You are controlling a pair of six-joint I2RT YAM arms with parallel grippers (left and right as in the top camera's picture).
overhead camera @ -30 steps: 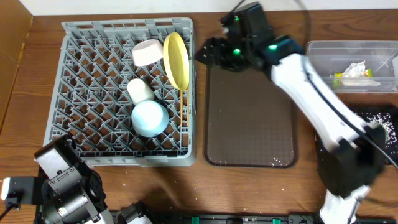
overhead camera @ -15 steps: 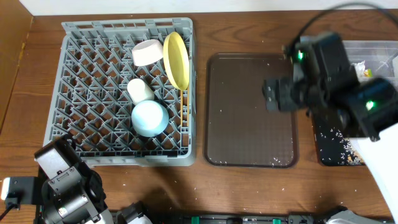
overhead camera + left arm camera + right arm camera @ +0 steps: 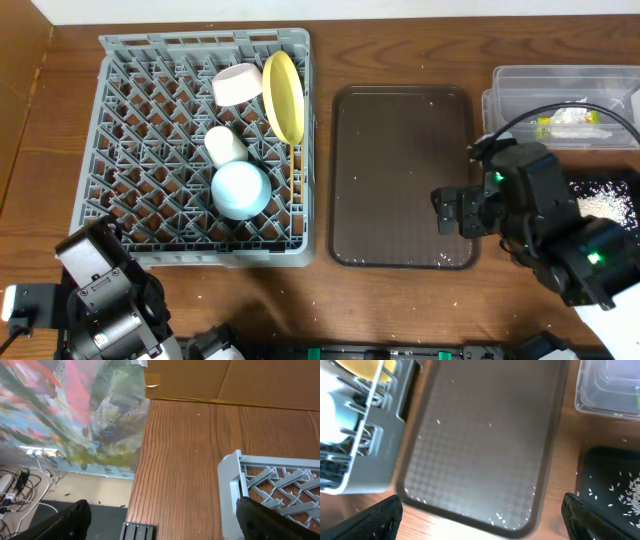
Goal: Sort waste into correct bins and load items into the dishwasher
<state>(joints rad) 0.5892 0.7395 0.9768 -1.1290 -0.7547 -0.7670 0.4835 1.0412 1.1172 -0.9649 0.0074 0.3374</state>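
Both pincers hung empty, jaws apart, the right gripper (image 3: 481,509) over the brown tray (image 3: 400,150) and the left gripper (image 3: 162,512) parked off the dish rack's (image 3: 150,205) corner, seemingly because bowl (image 3: 238,84), cup (image 3: 225,145), saucer (image 3: 241,189) and plate (image 3: 284,96) sat racked and wrapper (image 3: 545,126), napkin (image 3: 572,116) and rice (image 3: 598,205) lay binned.

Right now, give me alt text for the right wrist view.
A dark brown tray, dotted with a few white crumbs, fills the frame. Grey dish rack at left, clear container upper right, black bin with rice crumbs lower right; jaws spread wide, holding nothing.
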